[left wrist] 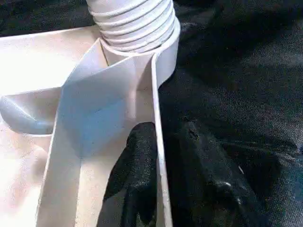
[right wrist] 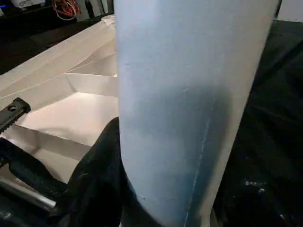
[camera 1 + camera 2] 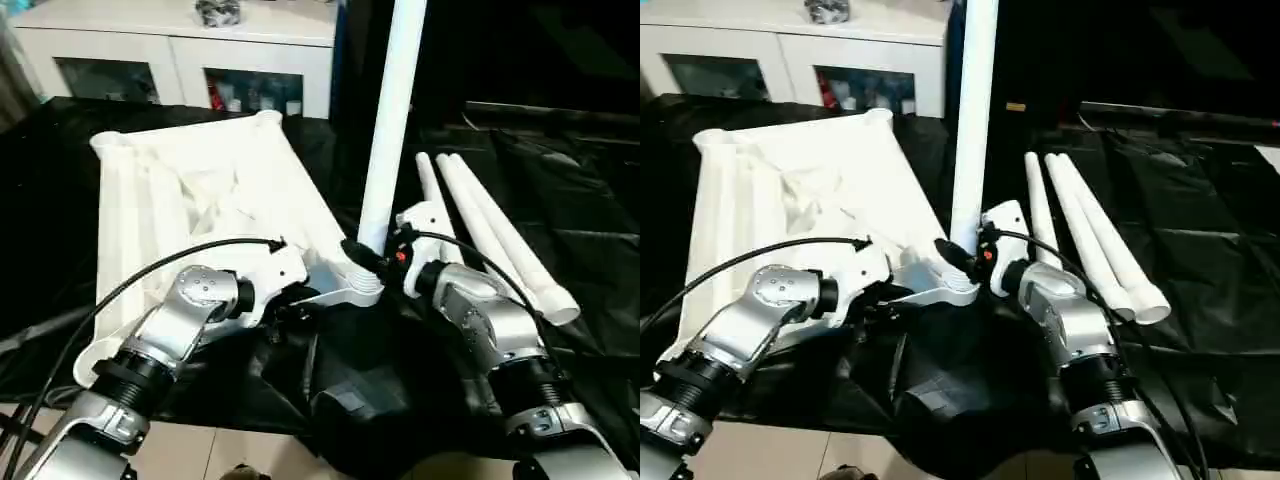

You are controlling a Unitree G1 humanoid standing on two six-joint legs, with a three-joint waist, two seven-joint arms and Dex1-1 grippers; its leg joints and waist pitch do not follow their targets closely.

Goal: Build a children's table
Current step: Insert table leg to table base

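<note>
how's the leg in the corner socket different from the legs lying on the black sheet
The socketed leg stands upright, its ribbed end seated in the tabletop corner; the three loose legs lie flat, side by side, apart from the tabletop. The right gripper is closed around the upright leg near its base; nothing touches the loose ones. All are white tapered tubes.

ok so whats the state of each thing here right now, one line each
table top: upside down, ribbed underside up, on black sheet
upright leg: standing in near corner socket, threads visible
three spare legs: lying loose on black sheet
left gripper: fingers straddle table top's rim
right gripper: shut on upright leg
cabinet: glass doors closed
</note>
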